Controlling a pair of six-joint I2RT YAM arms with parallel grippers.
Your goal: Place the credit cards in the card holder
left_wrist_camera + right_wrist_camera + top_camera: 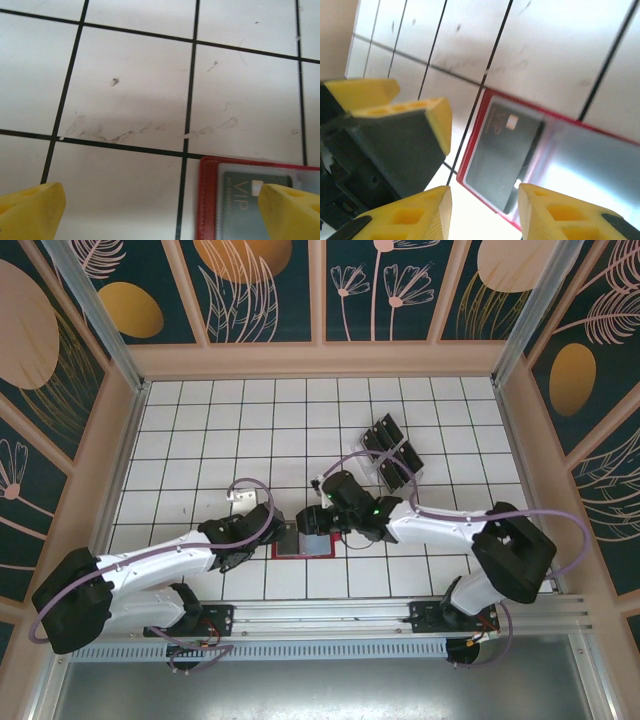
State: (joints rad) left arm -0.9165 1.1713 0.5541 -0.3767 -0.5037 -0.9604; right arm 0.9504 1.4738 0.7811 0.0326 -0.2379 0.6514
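**Card holder (pixel 303 544) open at the counter's (pixel 200 440) near edge**

The red holder lies unfolded midway along that edge, with one credit card (pixel 505 150) in its clear pocket. The left hand (pixel 160 212) gapes wide and empty, one fingertip over the holder's corner. The right hand (pixel 485 210) hovers above it, partly open and empty.

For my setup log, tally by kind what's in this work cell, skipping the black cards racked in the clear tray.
White robot arms: 2
Red folding wallet, lying open: 1
Dark VIP card in the wallet pocket: 1
Clear plastic slotted tray: 1
Total: 5
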